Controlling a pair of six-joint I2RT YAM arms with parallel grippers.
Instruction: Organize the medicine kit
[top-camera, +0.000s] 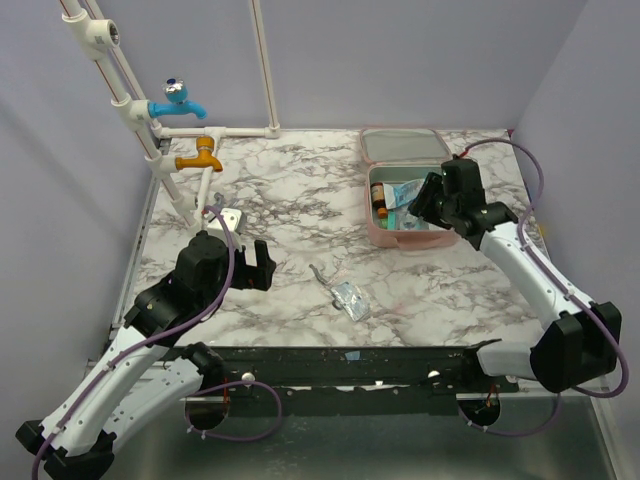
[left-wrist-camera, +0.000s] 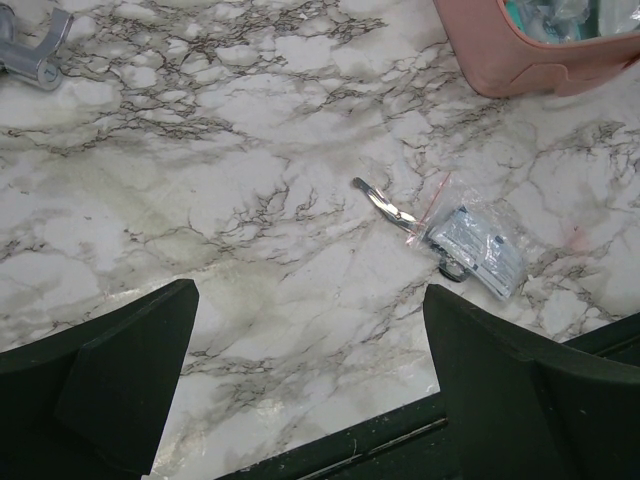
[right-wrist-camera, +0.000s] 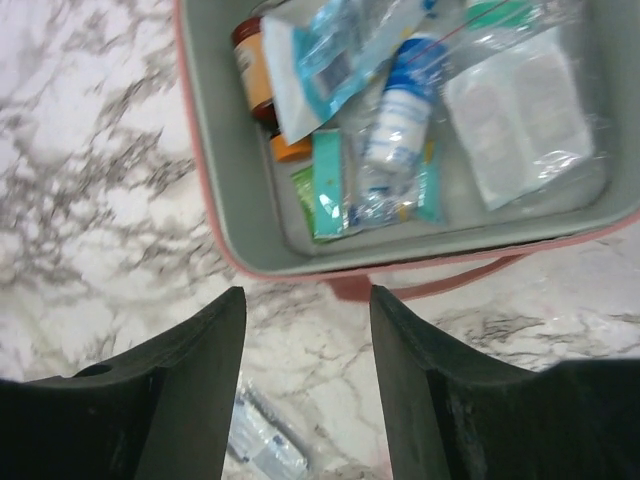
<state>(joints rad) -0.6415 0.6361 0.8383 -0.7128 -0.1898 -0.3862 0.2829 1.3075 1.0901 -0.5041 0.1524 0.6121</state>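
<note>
The pale pink medicine kit (top-camera: 383, 233) lies open at the back right of the marble table, lid (top-camera: 402, 143) folded back. In the right wrist view its grey tray (right-wrist-camera: 215, 170) holds an amber bottle (right-wrist-camera: 250, 65), a white bottle (right-wrist-camera: 400, 115), green sachets and clear bags. A clear bag with a packet and metal tweezers (top-camera: 347, 296) lies at the table's middle; it also shows in the left wrist view (left-wrist-camera: 470, 243). My right gripper (top-camera: 425, 205) hovers open and empty over the kit's near edge. My left gripper (top-camera: 255, 265) is open and empty, left of the bag.
White pipes with a blue tap (top-camera: 178, 100) and an orange tap (top-camera: 200, 157) stand at the back left. A metal tap is below them. A black rail (top-camera: 350, 365) runs along the table's front edge.
</note>
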